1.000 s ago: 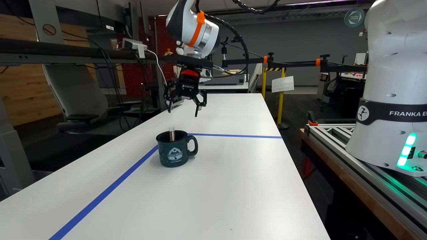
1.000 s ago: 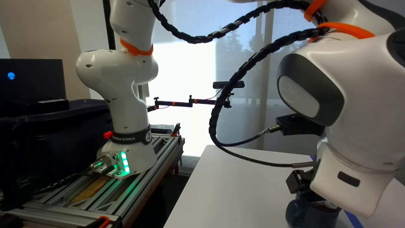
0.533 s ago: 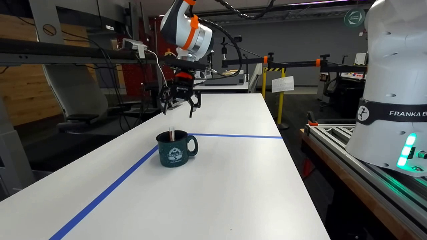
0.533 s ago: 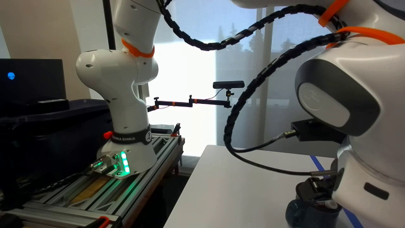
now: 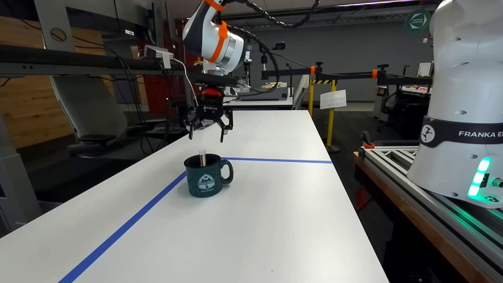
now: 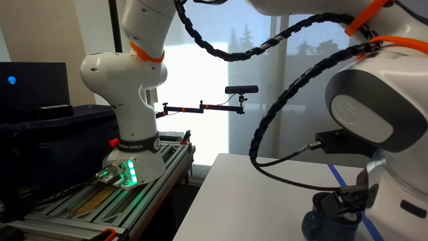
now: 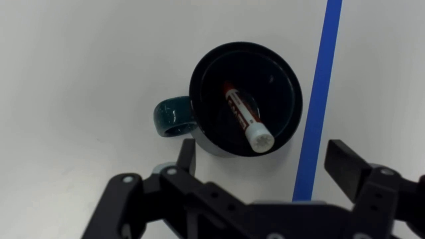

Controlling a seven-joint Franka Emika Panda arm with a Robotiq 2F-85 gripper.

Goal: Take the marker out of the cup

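The dark teal cup (image 5: 195,181) stands upright on the white table; it also shows in the wrist view (image 7: 277,79) and at the bottom of an exterior view (image 6: 334,231). The marker (image 5: 202,158) leans inside the cup. In the wrist view the marker (image 7: 245,114) has a white upper end near the rim, a dark red labelled body and an orange-red lower end. My gripper (image 5: 206,139) is open and empty, above and behind the cup in that exterior view. In the wrist view its fingers (image 7: 261,143) are spread wide, touching neither cup nor marker.
Blue tape (image 5: 133,220) runs along the white table (image 5: 275,220) beside the cup, and another strip crosses behind it. The robot base (image 5: 463,165) stands on a metal-framed bench at the side. A dark rail and chair (image 5: 94,106) are beyond the table edge.
My gripper has moved left and slightly down in an exterior view, coming closer over the cup. It has stayed open. The cup and marker have not moved.
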